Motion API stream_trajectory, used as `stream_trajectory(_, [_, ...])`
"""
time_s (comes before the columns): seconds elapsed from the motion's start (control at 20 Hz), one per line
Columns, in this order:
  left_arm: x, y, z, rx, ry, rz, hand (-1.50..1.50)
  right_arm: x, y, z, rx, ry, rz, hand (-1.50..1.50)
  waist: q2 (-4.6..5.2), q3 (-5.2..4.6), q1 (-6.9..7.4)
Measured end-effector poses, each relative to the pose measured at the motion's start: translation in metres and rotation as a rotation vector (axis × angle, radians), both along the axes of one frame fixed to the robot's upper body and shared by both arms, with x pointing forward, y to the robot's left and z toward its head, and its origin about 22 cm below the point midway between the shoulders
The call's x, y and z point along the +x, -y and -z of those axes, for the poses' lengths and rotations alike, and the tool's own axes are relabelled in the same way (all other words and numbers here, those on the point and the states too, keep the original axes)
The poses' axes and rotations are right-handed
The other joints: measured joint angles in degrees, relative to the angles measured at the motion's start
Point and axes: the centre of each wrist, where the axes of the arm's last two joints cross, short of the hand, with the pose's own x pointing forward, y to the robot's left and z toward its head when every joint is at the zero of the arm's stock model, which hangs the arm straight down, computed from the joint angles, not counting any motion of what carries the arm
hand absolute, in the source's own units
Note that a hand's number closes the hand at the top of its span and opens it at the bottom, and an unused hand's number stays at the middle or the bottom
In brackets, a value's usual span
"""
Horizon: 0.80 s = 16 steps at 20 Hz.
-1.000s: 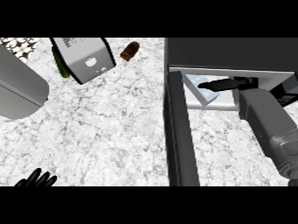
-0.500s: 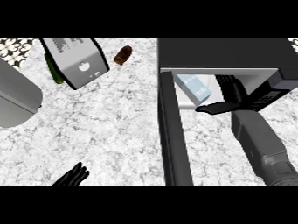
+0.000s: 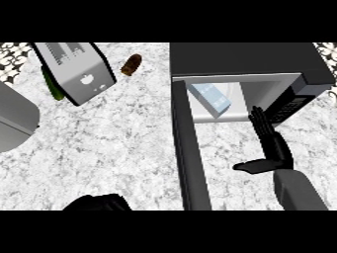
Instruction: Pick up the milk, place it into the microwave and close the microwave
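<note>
**Milk carton lying inside open microwave; right hand open just outside the cavity**

Item 1. The milk carton (image 3: 209,98), pale blue and white, is sitting inside the microwave (image 3: 247,62), at about 1 o'clock from the centre of the view. It is resting on the light cavity floor toward the left side of the opening, apart from both hands.

Item 2. The microwave is occupying the upper right, at 1 to 2 o'clock, its dark top facing upward and its control panel (image 3: 293,105) showing along the right edge of the cavity. The microwave door (image 3: 190,158) is standing open, running as a dark strip from the cavity's left corner down toward 6 o'clock.

Item 3. The right hand (image 3: 272,146) is showing at about 4 o'clock, fingers straight and pointing up toward the cavity, thumb sticking out to the left. It is gripping nothing, and its fingertips are lying near the cavity's front edge, to the right of the carton.

Item 4. The left hand (image 3: 98,202) is appearing at 7 o'clock at the lower edge as a dark shape; whether its fingers are spread or curled cannot be told.

Item 5. On the marbled counter (image 3: 120,143): a toaster (image 3: 76,71) at 11 o'clock, a small brown object (image 3: 131,64) just beside it toward 12 o'clock, and a grey rounded body (image 3: 3,118) at 9 o'clock.
</note>
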Motion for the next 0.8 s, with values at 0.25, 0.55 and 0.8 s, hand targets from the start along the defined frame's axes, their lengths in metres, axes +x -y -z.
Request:
stream_trajectory(0.25, [0.023,0.017,0.007,0.056,0.007,0.019,1.50,-0.050,0.036,0.006,-0.027,-0.005,0.056,-1.50,0.10,-0.02,-0.36])
stream_trajectory(0.55, [0.054,0.044,0.018,0.136,0.034,0.087,1.50,-0.117,0.073,-0.001,-0.029,0.000,0.142,-1.50,0.39,-0.01,-0.22])
stream_trajectory(0.8, [0.063,0.075,0.030,0.164,0.044,0.147,1.50,-0.172,0.105,-0.021,-0.037,0.005,0.194,-1.50,0.58,0.05,0.38])
